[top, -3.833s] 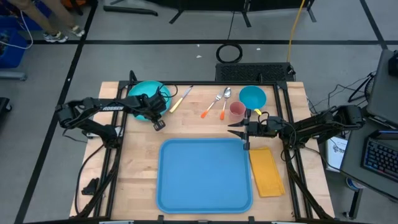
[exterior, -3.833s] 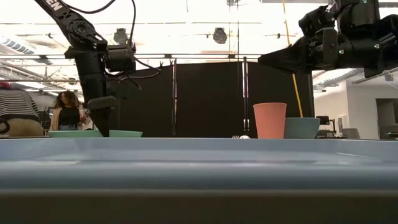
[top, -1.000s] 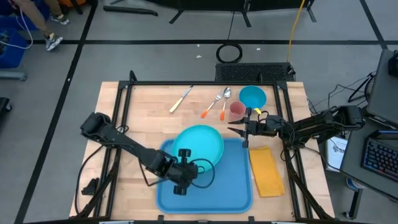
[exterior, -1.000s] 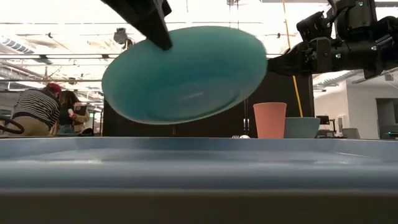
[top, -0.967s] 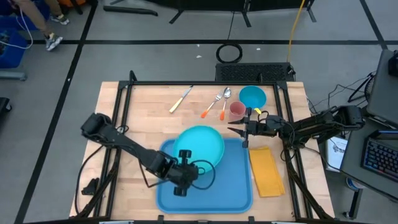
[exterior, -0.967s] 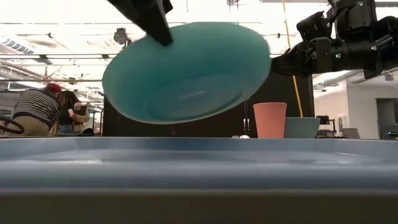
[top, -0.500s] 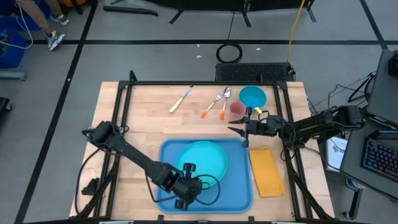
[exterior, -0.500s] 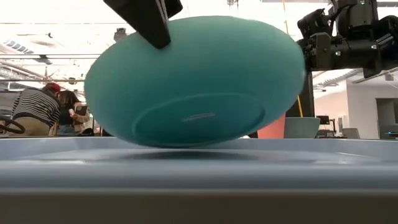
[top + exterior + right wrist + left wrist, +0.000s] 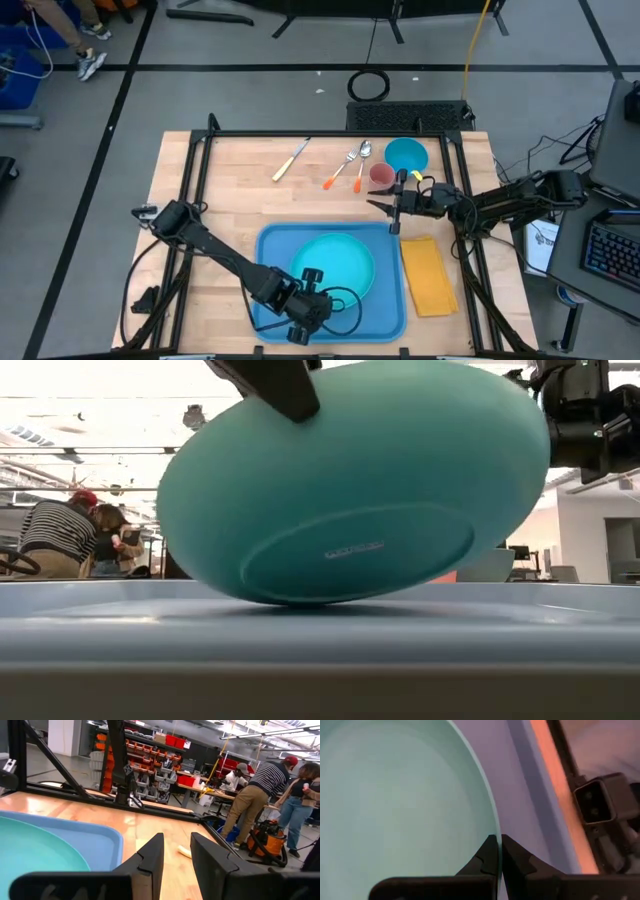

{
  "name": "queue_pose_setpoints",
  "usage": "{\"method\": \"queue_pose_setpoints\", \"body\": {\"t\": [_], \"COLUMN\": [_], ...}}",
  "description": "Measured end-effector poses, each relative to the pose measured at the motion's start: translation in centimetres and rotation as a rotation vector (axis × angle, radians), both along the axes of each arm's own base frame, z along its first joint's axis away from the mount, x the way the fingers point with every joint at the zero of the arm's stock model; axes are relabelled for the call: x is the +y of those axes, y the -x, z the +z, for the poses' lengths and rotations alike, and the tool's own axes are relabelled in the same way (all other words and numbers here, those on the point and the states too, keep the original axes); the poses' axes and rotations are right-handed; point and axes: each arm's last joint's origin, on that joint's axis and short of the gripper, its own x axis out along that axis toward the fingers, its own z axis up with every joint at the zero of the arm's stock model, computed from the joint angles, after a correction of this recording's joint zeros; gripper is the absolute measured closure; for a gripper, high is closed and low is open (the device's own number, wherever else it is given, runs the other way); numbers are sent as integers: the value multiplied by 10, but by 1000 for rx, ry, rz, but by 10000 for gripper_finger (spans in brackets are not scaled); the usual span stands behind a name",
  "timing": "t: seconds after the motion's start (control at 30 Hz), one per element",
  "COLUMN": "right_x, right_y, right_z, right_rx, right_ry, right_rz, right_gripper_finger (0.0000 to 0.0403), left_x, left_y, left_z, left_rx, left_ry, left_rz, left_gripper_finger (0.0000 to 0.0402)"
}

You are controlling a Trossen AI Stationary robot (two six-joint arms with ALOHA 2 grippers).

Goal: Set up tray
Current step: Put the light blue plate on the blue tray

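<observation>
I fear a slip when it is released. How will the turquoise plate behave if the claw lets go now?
The turquoise plate looks stiff: pinched only at its rim by the left claw, it keeps its shape. It hangs tilted over the tray, so it would probably drop flat, perhaps rocking. Its smooth surface may slide.

Left gripper (image 9: 496,851) jaws clamped tight, arm reaching forward; right gripper (image 9: 392,210) hovers, empty.

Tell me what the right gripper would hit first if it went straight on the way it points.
Probably nothing on the table: the right gripper hangs empty above the tray's far right corner, pointing across bare tabletop. Depth is unclear.
</observation>
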Motion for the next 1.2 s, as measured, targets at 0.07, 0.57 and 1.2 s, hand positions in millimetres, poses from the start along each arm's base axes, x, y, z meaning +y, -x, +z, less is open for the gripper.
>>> {"method": "queue_pose_setpoints", "body": {"t": [0.07, 0.57, 1.2], "right_x": [0, 0, 0], "right_y": [0, 0, 0], "right_z": [0, -1, -1], "right_rx": [3, 6, 6], "right_ry": [-2, -11, -11], "right_rz": [-1, -1, -1], "right_gripper_finger": [316, 316, 316], "left_x": [-3, 1, 2], "left_y": [-4, -3, 0], "left_z": [1, -3, -22], "left_rx": [-31, 32, 56], "left_ry": [41, 75, 111], "left_rz": [-16, -17, -37], "left_gripper_finger": [396, 396, 387]}}
